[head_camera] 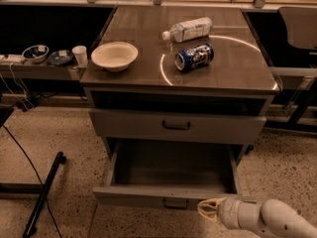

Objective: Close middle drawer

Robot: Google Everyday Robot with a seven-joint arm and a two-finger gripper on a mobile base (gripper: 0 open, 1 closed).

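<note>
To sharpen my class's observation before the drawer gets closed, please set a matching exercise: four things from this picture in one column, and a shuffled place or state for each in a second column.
Things:
1. middle drawer
2. white bowl
3. blue can
4. gripper

Places or states:
A. lying on its side on the cabinet top
B. bottom right, just in front of the open drawer's front
C. pulled out, open
D. upright, at the left of the cabinet top

Pairs: 1-C, 2-D, 3-A, 4-B
</note>
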